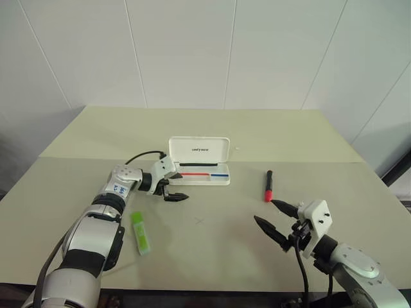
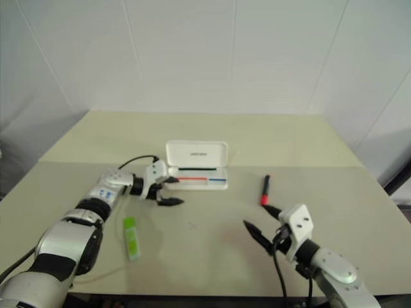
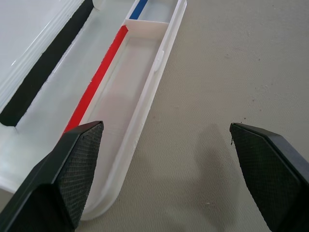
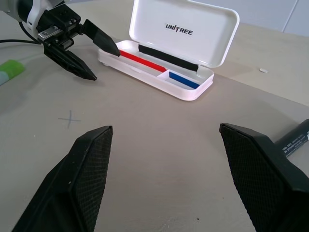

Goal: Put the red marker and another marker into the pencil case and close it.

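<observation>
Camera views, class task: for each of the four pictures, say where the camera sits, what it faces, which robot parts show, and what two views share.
Left eye view: on the head, looking down over the table; both arms show.
Right eye view: beside it, same scene.
Left wrist view: on the left arm, facing the pencil case; open left gripper.
Right wrist view: on the right arm, facing the case lid; open right gripper and the left gripper show.
Shared: both eye views show the red marker and light green marker lying outside the open case.

Bright, even overhead light, soft faint shadows on the table, right eye view slightly hazier
</observation>
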Robot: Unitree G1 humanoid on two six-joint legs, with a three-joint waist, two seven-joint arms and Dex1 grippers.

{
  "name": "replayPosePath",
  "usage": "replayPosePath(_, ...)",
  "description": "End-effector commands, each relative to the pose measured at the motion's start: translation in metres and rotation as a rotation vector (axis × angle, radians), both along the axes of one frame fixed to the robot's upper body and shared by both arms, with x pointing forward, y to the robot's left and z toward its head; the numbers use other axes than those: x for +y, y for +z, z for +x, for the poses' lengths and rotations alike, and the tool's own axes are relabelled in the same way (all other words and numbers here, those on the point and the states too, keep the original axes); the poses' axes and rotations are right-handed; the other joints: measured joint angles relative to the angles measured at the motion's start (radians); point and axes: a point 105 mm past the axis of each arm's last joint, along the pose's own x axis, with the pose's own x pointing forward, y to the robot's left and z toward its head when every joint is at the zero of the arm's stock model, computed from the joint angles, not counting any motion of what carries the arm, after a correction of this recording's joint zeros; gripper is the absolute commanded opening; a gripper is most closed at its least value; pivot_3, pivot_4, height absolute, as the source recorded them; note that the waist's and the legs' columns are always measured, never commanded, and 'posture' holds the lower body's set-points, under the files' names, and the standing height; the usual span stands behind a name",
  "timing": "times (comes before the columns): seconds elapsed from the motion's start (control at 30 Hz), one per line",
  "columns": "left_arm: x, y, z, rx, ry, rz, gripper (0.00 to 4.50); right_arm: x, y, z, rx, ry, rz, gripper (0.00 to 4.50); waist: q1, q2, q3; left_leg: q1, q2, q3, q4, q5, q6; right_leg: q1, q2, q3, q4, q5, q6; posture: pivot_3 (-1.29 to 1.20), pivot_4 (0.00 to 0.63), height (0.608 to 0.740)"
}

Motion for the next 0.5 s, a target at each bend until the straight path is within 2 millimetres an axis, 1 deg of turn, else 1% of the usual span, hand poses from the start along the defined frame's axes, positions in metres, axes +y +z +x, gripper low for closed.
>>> replayPosePath(0.03, -0.005, 0.015, 0.009, -0.039, 0.044, -0.005, 4.47, -0.002, 0.015, -0.007, -0.068, -0.022, 0.009, 4.50, 0.000, 0.000, 0.000, 0.000, 0.000, 0.000, 0.000, 0.000, 0.000, 0.000, 0.000, 0.000, 0.000, 0.000, 0.000, 0.00, 0.150, 0.740)
replayPosePath(0.17, -0.008, 0.017, 0.016, -0.058, 0.099, 0.012, 4.47, -0.004, 0.015, -0.009, -0.067, -0.034, 0.007, 4.50, 0.000, 0.000, 0.000, 0.000, 0.000, 0.000, 0.000, 0.000, 0.000, 0.000, 0.000, 0.000, 0.000, 0.000, 0.000, 0.00, 0.150, 0.740)
replayPosePath(0.27, -0.009, 0.014, 0.018, -0.043, 0.116, 0.027, 4.47, -0.005, 0.016, -0.010, -0.066, -0.044, 0.007, 4.50, 0.000, 0.000, 0.000, 0.000, 0.000, 0.000, 0.000, 0.000, 0.000, 0.000, 0.000, 0.000, 0.000, 0.000, 0.000, 0.00, 0.150, 0.740)
replayPosePath(0.5, -0.013, -0.002, 0.014, 0.051, 0.126, 0.042, 4.47, -0.006, 0.016, -0.007, -0.066, -0.045, 0.001, 4.50, 0.000, 0.000, 0.000, 0.000, 0.000, 0.000, 0.000, 0.000, 0.000, 0.000, 0.000, 0.000, 0.000, 0.000, 0.000, 0.00, 0.150, 0.740)
